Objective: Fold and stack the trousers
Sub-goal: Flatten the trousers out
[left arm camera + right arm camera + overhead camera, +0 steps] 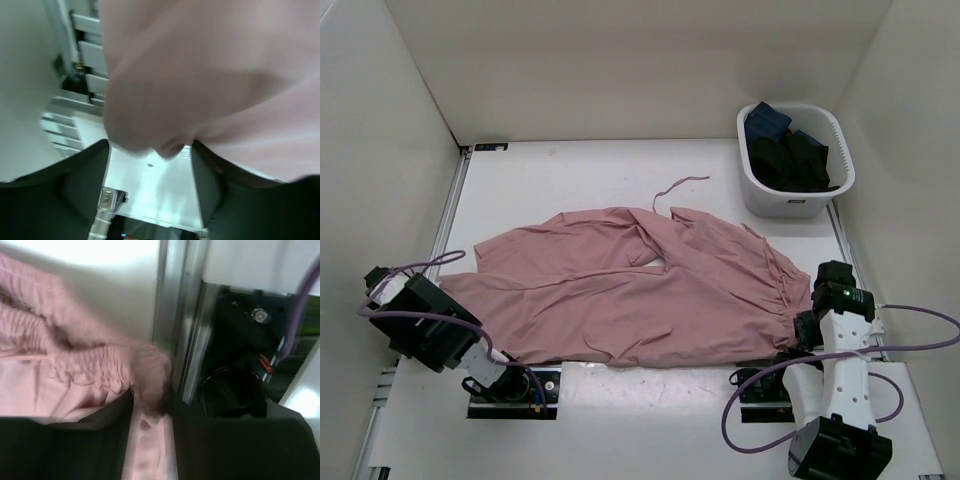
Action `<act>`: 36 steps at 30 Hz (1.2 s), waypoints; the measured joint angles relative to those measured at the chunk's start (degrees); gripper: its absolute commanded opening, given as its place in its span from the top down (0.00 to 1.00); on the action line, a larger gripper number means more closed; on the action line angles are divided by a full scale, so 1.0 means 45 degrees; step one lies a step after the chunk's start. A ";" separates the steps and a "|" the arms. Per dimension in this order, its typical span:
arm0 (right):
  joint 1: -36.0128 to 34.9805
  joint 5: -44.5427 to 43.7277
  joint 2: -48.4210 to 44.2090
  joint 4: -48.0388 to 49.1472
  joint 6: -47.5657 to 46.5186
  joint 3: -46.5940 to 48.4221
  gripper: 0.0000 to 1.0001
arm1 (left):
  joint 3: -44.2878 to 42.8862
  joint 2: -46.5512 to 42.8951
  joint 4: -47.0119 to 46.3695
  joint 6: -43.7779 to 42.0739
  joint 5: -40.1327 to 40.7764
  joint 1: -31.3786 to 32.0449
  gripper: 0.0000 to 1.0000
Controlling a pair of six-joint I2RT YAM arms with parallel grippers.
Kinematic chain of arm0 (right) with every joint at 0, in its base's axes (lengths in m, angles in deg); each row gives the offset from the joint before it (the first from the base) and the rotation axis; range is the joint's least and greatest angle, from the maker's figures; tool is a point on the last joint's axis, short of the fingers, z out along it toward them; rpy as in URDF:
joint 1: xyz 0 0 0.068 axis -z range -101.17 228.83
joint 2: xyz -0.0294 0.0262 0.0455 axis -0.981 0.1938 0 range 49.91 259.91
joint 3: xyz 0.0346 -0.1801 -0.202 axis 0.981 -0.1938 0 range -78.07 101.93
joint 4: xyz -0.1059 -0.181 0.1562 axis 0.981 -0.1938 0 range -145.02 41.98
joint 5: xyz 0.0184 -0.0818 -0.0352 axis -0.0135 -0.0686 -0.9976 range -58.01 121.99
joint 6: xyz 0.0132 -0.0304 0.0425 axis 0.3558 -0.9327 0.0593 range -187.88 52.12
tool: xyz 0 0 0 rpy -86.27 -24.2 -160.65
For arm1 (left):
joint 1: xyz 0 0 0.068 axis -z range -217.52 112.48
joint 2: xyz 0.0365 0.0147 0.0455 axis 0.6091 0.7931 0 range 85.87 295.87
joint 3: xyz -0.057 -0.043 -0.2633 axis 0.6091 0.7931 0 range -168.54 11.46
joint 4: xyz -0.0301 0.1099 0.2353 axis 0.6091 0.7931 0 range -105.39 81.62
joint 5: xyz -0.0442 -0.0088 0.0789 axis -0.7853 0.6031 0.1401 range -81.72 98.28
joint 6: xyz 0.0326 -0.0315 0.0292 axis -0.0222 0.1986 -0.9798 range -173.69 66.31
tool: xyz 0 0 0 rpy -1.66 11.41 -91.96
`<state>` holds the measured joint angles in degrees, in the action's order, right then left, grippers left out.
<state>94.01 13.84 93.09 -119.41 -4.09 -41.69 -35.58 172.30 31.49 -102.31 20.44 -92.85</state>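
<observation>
While the trousers (640, 290) lie unfolded mid-frame, the right gripper (152, 435) is letting go of their waistband (95, 370); the left gripper (150, 175) gapes, released, at a leg end. Still the grasping step, I reckon; next both must pinch cloth before folding.

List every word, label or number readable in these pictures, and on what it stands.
None can be read.
The trousers and the white basket show no lettering.
A dark strip at the far-left corner of the table is too small to read.
</observation>
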 measured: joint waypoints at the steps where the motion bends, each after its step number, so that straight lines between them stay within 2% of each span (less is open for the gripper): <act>1: 0.0034 -0.0214 -0.0015 -0.0117 0.0107 -0.0044 0.42 | 0.0005 -0.0019 -0.0044 -0.0024 0.0097 -0.0029 0.18; 2: 0.0053 -0.0311 0.0029 0.0121 0.0121 -0.0010 0.33 | -0.0068 -0.0024 -0.0044 -0.0049 0.0131 -0.0063 0.18; 3: 0.0053 -0.0461 0.0112 0.0277 0.0165 0.0131 0.31 | -0.0282 -0.0024 0.0112 -0.0063 0.0097 -0.0107 0.18; 7: 0.0053 -0.1341 0.0661 0.0204 -0.0457 0.0918 0.33 | -0.2458 -0.0029 0.1001 0.0223 -0.1078 -0.0112 0.20; 10: 0.0053 -0.1554 0.0845 0.0495 -0.1472 0.1588 0.34 | -0.3993 -0.0097 0.0903 0.0588 -0.1875 0.0539 0.19; 13: 0.0053 -0.1316 0.1039 0.1209 -0.2540 0.1991 0.34 | -0.4289 -0.0063 0.0816 0.0962 -0.2463 0.1855 0.18; 16: 0.0019 -0.0578 0.1341 0.2030 -0.3453 0.2035 0.39 | -0.4099 0.0617 0.0680 0.1379 -0.2754 0.2997 0.18; 17: 0.0000 -0.0359 0.1506 0.2268 -0.3648 0.2035 0.39 | -0.4031 0.1035 0.0515 0.1540 -0.2803 0.3308 0.21; 21: -0.0141 0.0277 0.2356 0.2924 -0.4104 0.2035 0.39 | -0.4085 0.2812 0.0228 0.2327 -0.2569 0.3784 0.21; 22: -0.0151 0.0481 0.2686 0.3089 -0.4328 0.2064 0.39 | -0.4197 0.3070 0.0253 0.2477 -0.2647 0.3813 0.18; 26: -0.0248 0.0899 0.3871 0.3453 -0.5081 0.2652 0.39 | -0.5731 0.3206 0.0986 0.2943 -0.3415 0.4187 0.16; 31: -0.0296 0.1146 0.5493 0.4823 -0.6105 0.4507 0.37 | -0.8840 0.3497 0.1137 0.3648 -0.4410 0.5843 0.15; 36: -0.0306 0.1418 0.7509 0.6513 -0.6887 0.4906 0.32 | -0.9588 0.5600 0.1209 0.4221 -0.4566 0.7422 0.15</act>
<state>92.63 20.22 126.88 -90.10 -35.09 -19.61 -78.73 197.50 36.93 -83.32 -0.10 -59.45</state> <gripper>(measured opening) 0.661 0.850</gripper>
